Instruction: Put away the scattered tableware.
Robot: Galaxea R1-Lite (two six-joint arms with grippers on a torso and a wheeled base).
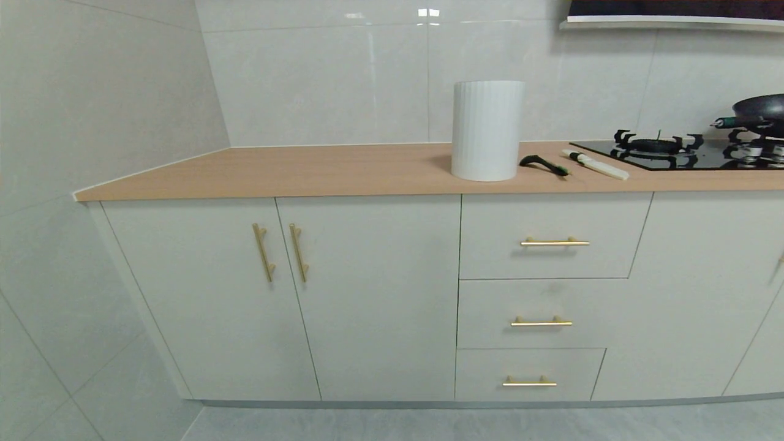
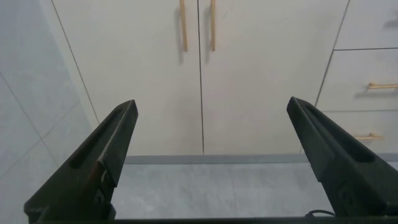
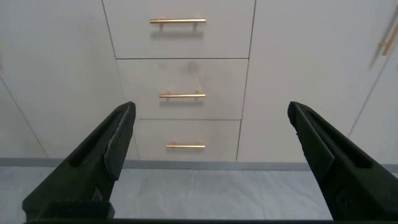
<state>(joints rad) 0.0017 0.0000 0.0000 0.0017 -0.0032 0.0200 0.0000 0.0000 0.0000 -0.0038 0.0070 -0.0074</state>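
Kitchen unit, seen from the front. A wooden countertop (image 1: 306,171) carries the task's things towards its right end. A white ribbed holder (image 1: 487,130) stands upright near the front edge, above the seam between the double doors (image 1: 282,294) and the stack of three drawers (image 1: 545,306). Just beside the holder, on the side towards the gas hob (image 1: 674,153), lies a dark-handled utensil (image 1: 544,164) with a green tip; it lies flat on the countertop, and whether it touches the holder cannot be told. A pale utensil (image 1: 595,164) with a dark and green end lies flat between the dark-handled utensil and the hob, slanted across the countertop, apart from both. A dark pan (image 1: 759,113) sits on the far burner of the hob. Each door bears one upright gold handle beside the central seam; each drawer bears one level gold handle. The left gripper (image 2: 211,107) is held low before the double doors (image 2: 199,74), above the grey floor (image 2: 211,186), its two dark fingers (image 2: 106,155) spread wide with nothing between them. The right gripper (image 3: 211,107) is held low before the drawers (image 3: 181,87), likewise with its fingers (image 3: 102,155) spread wide and nothing held. Both grippers are well below the countertop and well apart from the holder and the two utensils.
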